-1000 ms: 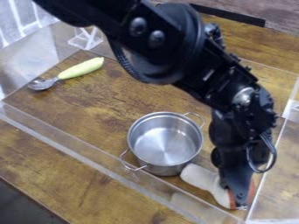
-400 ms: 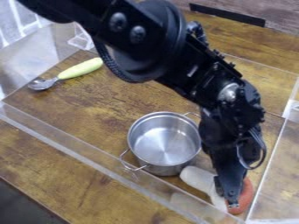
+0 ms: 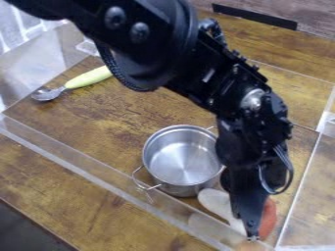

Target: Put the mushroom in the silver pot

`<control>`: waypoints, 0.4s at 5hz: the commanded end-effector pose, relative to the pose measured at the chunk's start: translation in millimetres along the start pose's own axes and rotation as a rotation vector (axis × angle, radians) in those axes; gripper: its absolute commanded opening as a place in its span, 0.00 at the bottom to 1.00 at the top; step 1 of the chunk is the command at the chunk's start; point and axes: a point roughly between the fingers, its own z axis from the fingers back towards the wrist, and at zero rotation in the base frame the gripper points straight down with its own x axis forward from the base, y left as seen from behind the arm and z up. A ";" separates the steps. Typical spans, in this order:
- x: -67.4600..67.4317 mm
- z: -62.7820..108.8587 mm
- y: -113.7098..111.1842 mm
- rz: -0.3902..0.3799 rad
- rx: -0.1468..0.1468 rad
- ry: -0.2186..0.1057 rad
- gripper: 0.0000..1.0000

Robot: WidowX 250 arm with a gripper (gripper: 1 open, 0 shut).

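Nearest us ran the clear wall (image 3: 92, 179) of the tray. Just behind it, near the corner, lay the mushroom (image 3: 217, 203), its pale stem towards the pot and its red-brown cap on the far side of the claw (image 3: 252, 232). The claw reached down over it, its jaws drawn in narrow; we could not tell whether they had the mushroom between them.

We judged the step to be securing the grip. We needed to check it with a small lift, and if the mushroom slipped, to open, centre over the thick stem and close again. Then we had to raise it straight up, well clear of wall and rim, before swinging sideways to the silver pot (image 3: 155, 159) just beside, lest we catch a loop handle. The yellow-handled spoon (image 3: 90, 77), farthest off, could be left alone.
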 end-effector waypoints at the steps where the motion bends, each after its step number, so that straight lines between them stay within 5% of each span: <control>1: -11.0 2.5 -6.4 -0.023 -0.037 0.046 0.00; 2: -10.3 0.5 -3.4 -0.015 -0.051 0.051 0.00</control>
